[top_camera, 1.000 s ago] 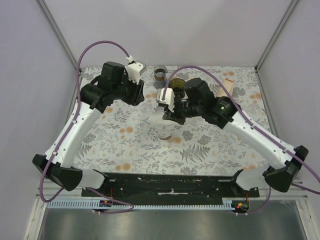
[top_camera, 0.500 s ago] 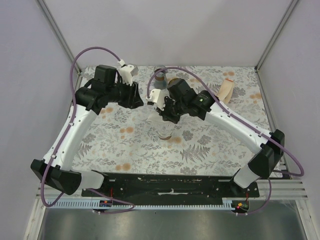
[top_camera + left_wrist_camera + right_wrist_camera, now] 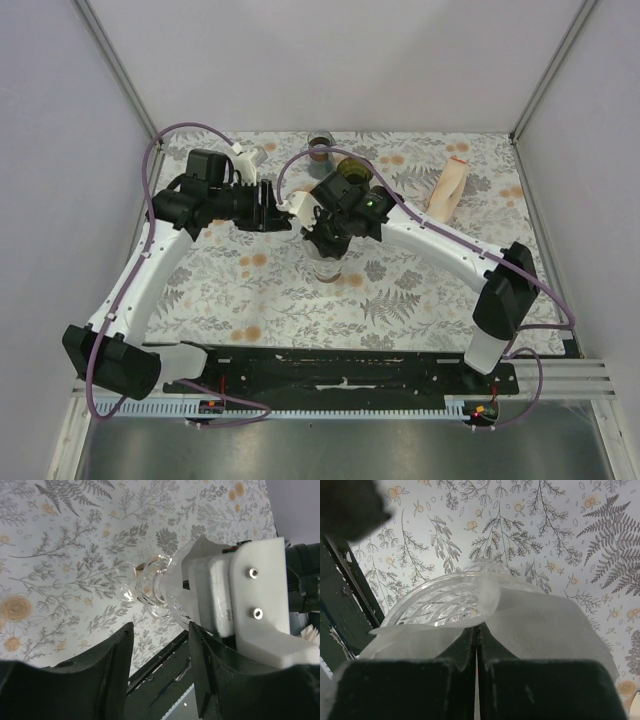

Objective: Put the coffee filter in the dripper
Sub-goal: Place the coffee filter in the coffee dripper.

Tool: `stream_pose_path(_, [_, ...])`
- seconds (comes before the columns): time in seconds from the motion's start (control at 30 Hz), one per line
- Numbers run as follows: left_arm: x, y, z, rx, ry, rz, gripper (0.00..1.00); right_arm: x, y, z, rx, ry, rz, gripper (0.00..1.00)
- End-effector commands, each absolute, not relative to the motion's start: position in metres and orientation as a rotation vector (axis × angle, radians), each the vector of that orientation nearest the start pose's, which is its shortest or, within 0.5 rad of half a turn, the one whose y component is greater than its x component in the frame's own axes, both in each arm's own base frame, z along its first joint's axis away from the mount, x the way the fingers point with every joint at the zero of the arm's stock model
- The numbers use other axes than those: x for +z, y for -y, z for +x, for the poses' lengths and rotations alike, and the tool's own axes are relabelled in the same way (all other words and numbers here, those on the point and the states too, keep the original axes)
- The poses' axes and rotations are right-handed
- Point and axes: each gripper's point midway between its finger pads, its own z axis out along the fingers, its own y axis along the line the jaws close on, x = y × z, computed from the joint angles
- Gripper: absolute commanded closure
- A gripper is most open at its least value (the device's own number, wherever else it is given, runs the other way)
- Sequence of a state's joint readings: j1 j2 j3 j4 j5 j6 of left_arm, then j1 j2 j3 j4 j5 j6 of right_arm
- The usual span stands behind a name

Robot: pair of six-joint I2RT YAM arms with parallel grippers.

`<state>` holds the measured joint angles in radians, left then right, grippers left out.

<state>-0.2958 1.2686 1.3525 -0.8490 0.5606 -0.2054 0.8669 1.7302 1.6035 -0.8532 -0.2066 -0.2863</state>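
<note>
My right gripper [image 3: 477, 630] is shut on the coffee filter [image 3: 545, 630], a thin white paper whose two flaps spread out on either side of the pinched fold. The filter hangs just above the rim of a clear ribbed glass carafe [image 3: 440, 600]. From above, the right gripper [image 3: 322, 240] sits over that carafe [image 3: 328, 265], nearer than the olive-green dripper [image 3: 354, 172], which the right arm partly covers. My left gripper [image 3: 275, 208] is close on the left, open, with nothing between its fingers [image 3: 120, 655]. It faces the right gripper's white body [image 3: 250, 595].
A glass jar with a brown band [image 3: 321, 146] stands at the back, left of the dripper. A long peach packet [image 3: 446, 188] lies at the back right. The floral cloth [image 3: 420, 290] covers the table; a black rail [image 3: 340, 368] runs along the near edge.
The right arm has come down, lowering the filter over the carafe. The left gripper has moved slightly toward the near side, its jaws wider.
</note>
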Motion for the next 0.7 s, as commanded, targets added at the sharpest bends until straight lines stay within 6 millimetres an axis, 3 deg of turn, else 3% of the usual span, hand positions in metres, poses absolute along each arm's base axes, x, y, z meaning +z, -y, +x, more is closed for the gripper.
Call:
stream_pose_path(0.0, [0.281,0.202,0.257,-1.057,-2.276,0.382,0.45,0.177,-0.340,0.257,0.487,-2.196,-1.386,1.00])
stream_pose_path(0.23, [0.274,0.206,0.252,-1.109,-2.287,0.371,0.44,0.165,-0.345,0.259,0.483,-2.289,-1.335,1.00])
stream_pose_path(0.4, [0.254,0.210,0.244,-1.141,-2.334,0.342,0.44,0.161,-0.347,0.261,0.480,-2.319,-1.303,1.00])
stream_pose_path(0.67, [0.250,0.220,0.239,-1.159,-2.342,0.413,0.43,0.182,-0.355,0.267,0.515,-2.300,-1.196,0.98])
